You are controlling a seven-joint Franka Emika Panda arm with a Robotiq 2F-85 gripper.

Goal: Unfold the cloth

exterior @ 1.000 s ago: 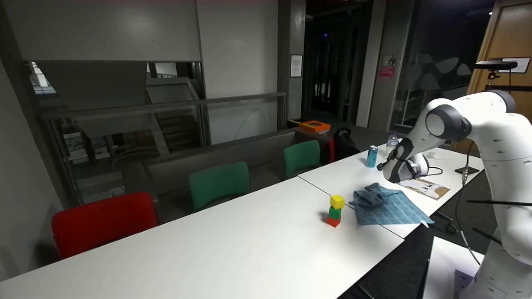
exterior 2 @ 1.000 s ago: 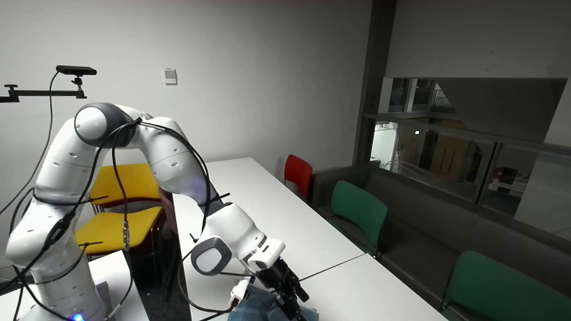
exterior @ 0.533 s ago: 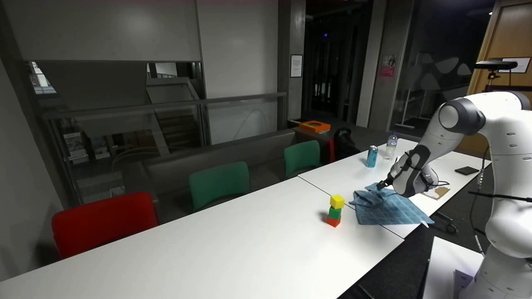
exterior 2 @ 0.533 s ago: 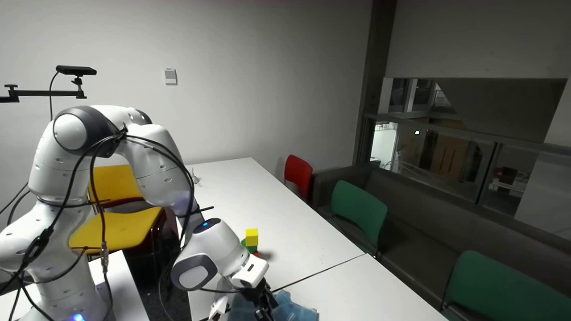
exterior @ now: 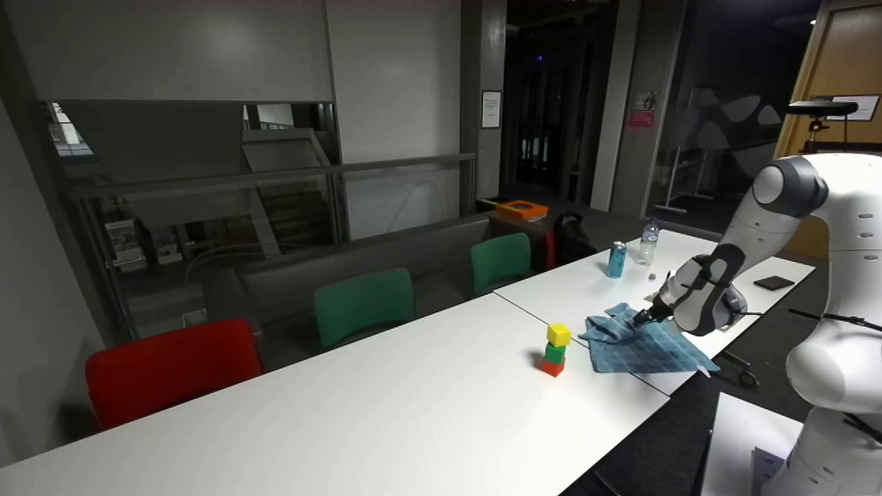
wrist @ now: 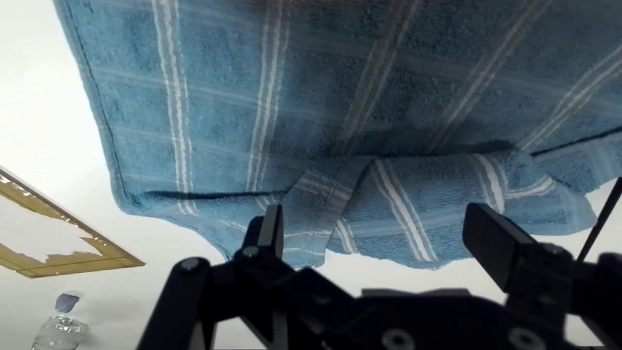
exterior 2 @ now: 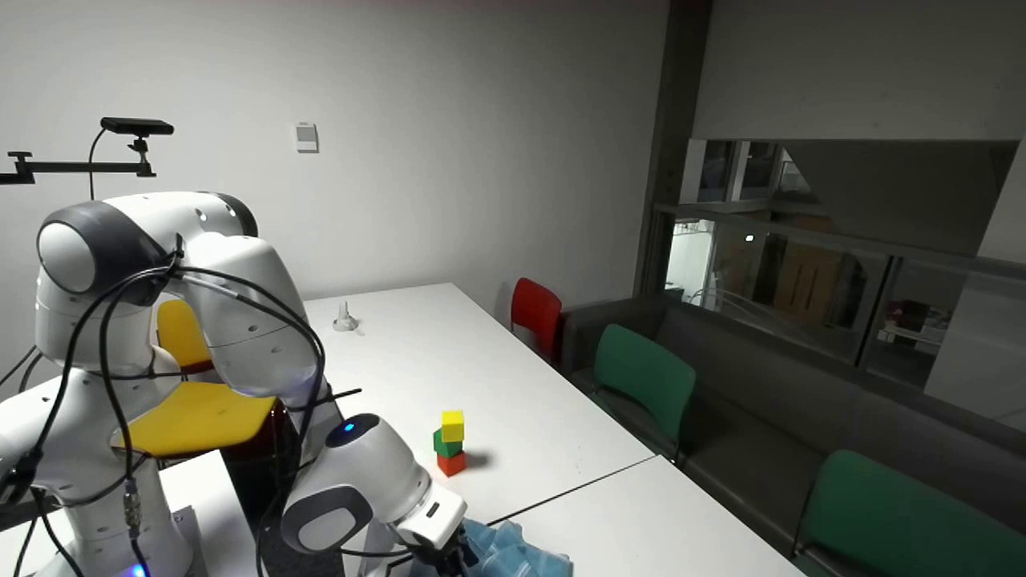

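Spread wide, the claw [wrist: 374, 228] hung low over the blue cloth [wrist: 218, 112], its two dark fingers [wrist: 273, 231] standing well apart in the wrist view, with a rumpled fold [wrist: 403, 209] of the fabric showing beyond the gap. Whether either fingertip touched the cloth could not be told. Pale stripes crossed the weave in a faint check. The cloth lay on the white table [exterior: 344, 413], over the seam [exterior: 521, 308] where two tops met; seen in an exterior view, its far left part was creased and doubled back, while the rest spread flat toward the near right, one corner reaching the table's near edge. White and jointed, the arm [exterior: 761, 224] bent in from the right. Left of the cloth, just beside it, stood three stacked blocks [exterior: 555, 353], yellow over green over red, plain in both exterior views. Farther off, a blue can [exterior: 617, 260] stood upright near a clear bottle [exterior: 648, 242], and a flat black item [exterior: 774, 283] lay to their right. Green chairs [exterior: 365, 303] and a red chair [exterior: 172, 372] lined the table's far side, a dark grey sofa [exterior 2: 745, 393] ran behind the green ones, and a yellow chair [exterior 2: 200, 421] showed behind the arm in an exterior view.
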